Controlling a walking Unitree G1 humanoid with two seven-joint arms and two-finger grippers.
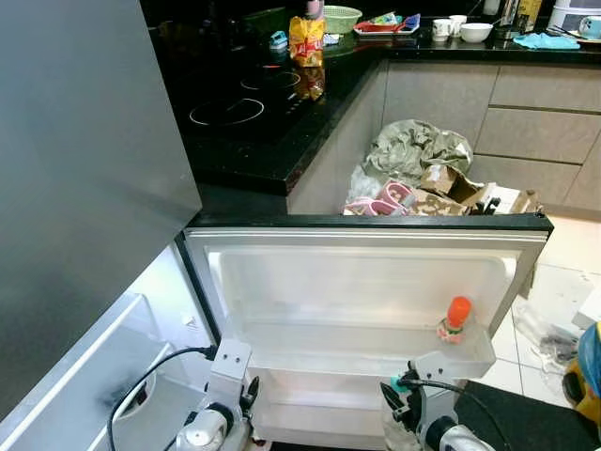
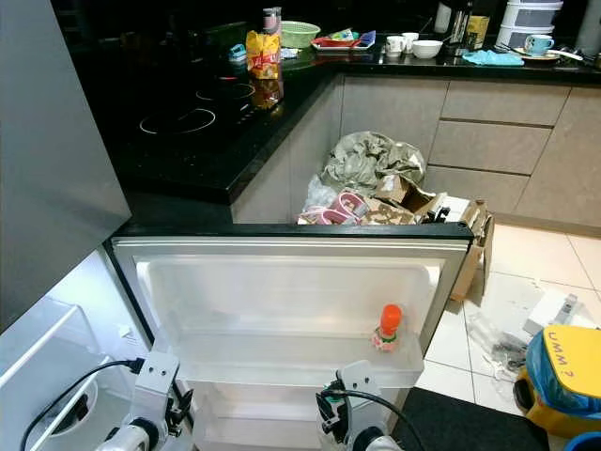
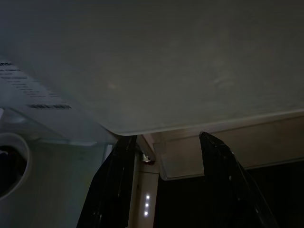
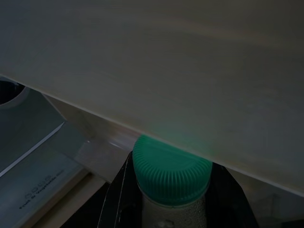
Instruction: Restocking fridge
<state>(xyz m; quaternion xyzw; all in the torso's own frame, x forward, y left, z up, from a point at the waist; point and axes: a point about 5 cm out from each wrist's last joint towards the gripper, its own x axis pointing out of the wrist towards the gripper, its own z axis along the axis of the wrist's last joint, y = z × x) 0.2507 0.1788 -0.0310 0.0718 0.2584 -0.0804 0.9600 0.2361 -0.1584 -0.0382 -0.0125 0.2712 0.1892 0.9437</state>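
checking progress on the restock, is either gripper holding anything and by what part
The right gripper holds a green-capped bottle, fingers on either side just below the cap. The left gripper is open and holds nothing.

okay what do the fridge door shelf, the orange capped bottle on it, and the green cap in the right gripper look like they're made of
Fridge door shelf: probably glossy white moulded plastic, with smooth rounded edges and soft reflections.
Orange-capped bottle: cap looks like opaque plastic; the body is too small to tell glass from plastic.
Green cap: likely matte plastic with fine vertical ridges, typical of a screw top, held between the right gripper fingers.
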